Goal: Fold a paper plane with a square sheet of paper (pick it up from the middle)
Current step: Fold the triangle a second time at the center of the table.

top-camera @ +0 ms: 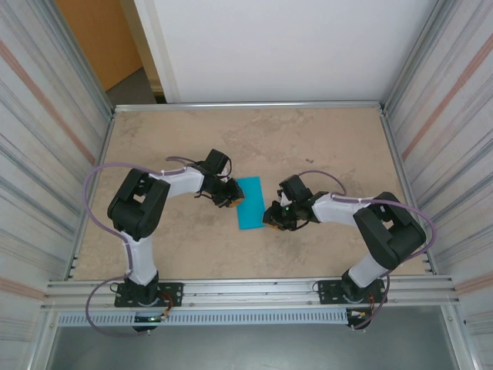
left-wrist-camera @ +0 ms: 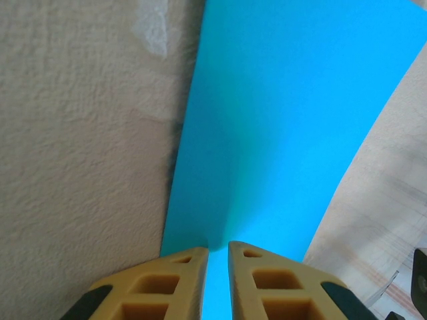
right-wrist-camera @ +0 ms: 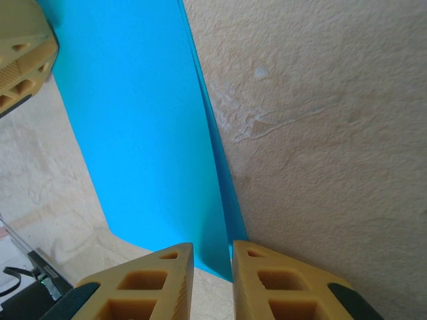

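Paper in turquoise blue, the square sheet of paper [top-camera: 249,202], lies doubled over into a tall narrow rectangle, and the right wrist camera shows two layers stacked along one long edge. The tan table [top-camera: 308,146] reaches out about equally to the left and right of the sheet. At the sheet's left long edge sits the left gripper [top-camera: 233,196]. In its own camera the yellow fingers leave only a slit, with blue paper running into it, so the left gripper [left-wrist-camera: 217,250] appears pinched onto the sheet. At the sheet's near right edge sits the right gripper [top-camera: 271,216]. Its wrist view shows the right gripper [right-wrist-camera: 212,245] with jaws close together, astride the doubled edge, but whether they have bitten down cannot be told. Judging by the shape, the step in hand is the first centre fold. The next move probably calls for a firm grip at both ends, layers kept aligned, and a crease pressed sharp before any corner is turned in.
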Controlling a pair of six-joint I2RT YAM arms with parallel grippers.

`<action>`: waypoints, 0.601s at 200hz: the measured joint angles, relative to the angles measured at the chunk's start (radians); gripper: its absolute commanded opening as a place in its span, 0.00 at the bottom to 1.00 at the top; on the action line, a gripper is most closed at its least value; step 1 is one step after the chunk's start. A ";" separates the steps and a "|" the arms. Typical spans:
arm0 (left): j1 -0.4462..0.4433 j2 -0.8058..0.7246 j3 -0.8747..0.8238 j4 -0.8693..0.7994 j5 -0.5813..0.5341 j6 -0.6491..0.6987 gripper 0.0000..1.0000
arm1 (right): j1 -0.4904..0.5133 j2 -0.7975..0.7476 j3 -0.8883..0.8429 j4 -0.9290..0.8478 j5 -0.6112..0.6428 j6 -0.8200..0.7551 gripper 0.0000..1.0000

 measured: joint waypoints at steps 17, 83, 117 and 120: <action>0.000 0.000 0.000 0.000 0.000 0.000 0.18 | -0.010 0.000 0.000 0.007 -0.004 0.000 0.20; 0.000 0.000 0.001 0.000 0.000 0.000 0.18 | -0.017 0.002 0.000 0.040 -0.031 0.002 0.17; 0.000 0.000 0.001 0.000 0.001 0.000 0.18 | -0.017 0.021 0.001 0.051 -0.048 0.010 0.13; 0.000 0.000 0.001 0.000 0.000 0.000 0.18 | -0.017 0.022 0.001 0.051 -0.048 0.011 0.12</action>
